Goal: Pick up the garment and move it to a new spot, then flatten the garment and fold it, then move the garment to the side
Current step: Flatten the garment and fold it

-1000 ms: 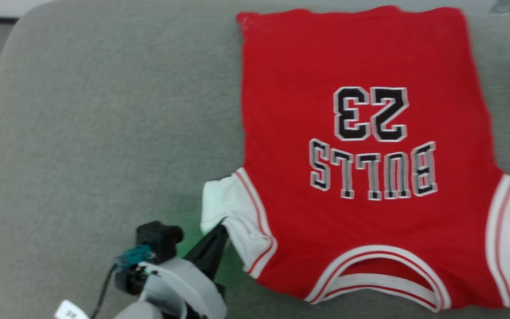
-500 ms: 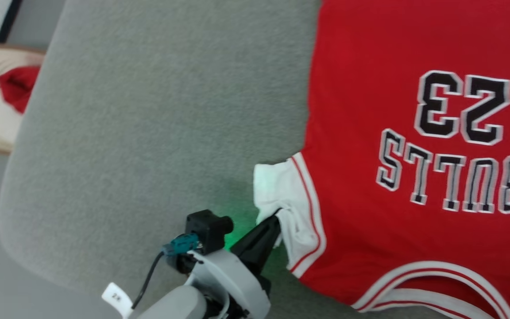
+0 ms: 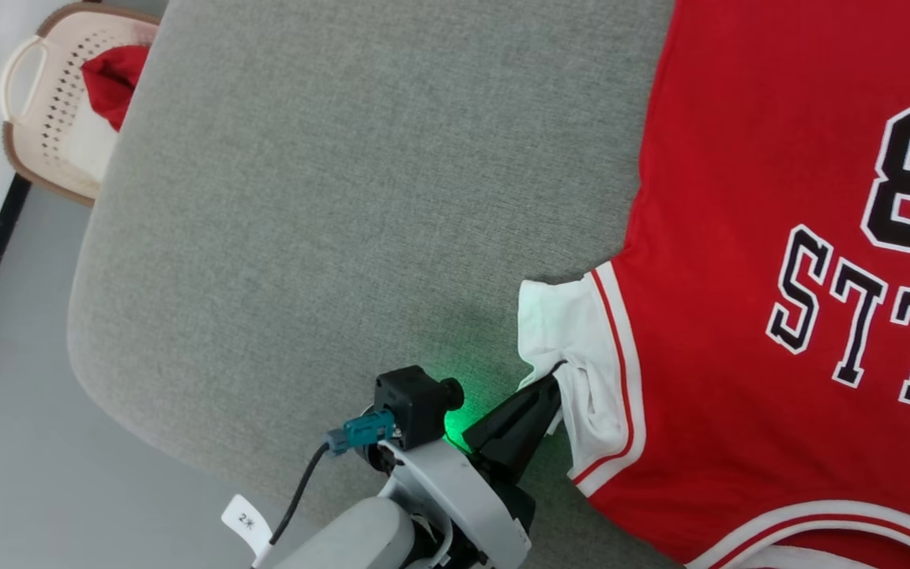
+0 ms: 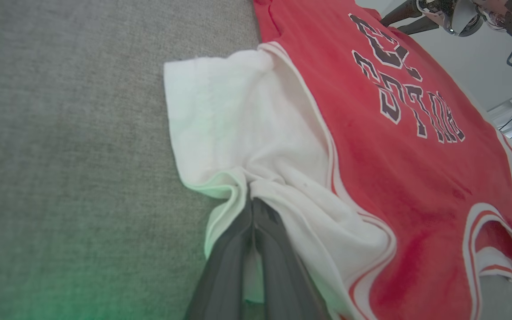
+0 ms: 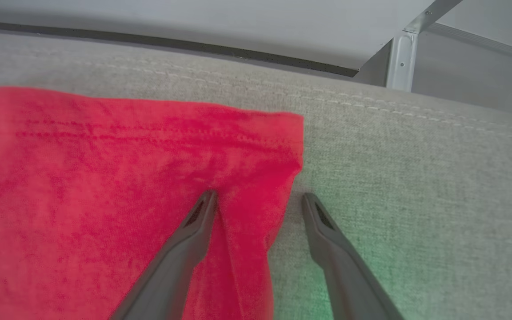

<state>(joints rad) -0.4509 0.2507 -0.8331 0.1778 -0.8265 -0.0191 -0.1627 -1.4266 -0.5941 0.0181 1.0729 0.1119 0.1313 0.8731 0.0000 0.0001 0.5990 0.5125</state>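
A: The jaws of our left gripper (image 3: 554, 370) are clamped on the white short sleeve (image 3: 573, 332) of the red jersey T-shirt (image 3: 739, 237) with the black, white-outlined "23" and lettering. The sleeve cloth bunches into a fold right at the tips.

B: And our right gripper (image 5: 260, 195)?

A: Its jaws stand wide and hold nothing. In the right wrist view one jaw sits over red cloth just inside a hem corner, and the other sits over the grey fabric-covered worktop (image 3: 329, 197). We cannot tell whether they touch down.

B: Which way does the T-shirt lie from our closed jaws?

A: In the head view its body spreads toward 3 o'clock of them, flat and print up, on the worktop's 3 o'clock side. Grey worktop stretches toward 9 o'clock.

B: And which way does it point?

A: The red-white striped collar (image 3: 802, 518) is at 6 o'clock, nearest us, and the body runs off toward 12 o'clock. So the long axis runs 6 to 12, and the print reads upside down to us.

B: Then our sleeve sticks out across that axis.

A: Yes, toward 9 o'clock. We judge this is the flattening step, and drawing the sleeve toward 9 o'clock should take the bunching out. Our left arm is the nearer one for that. If we pull too far, the whole shirt may slide.
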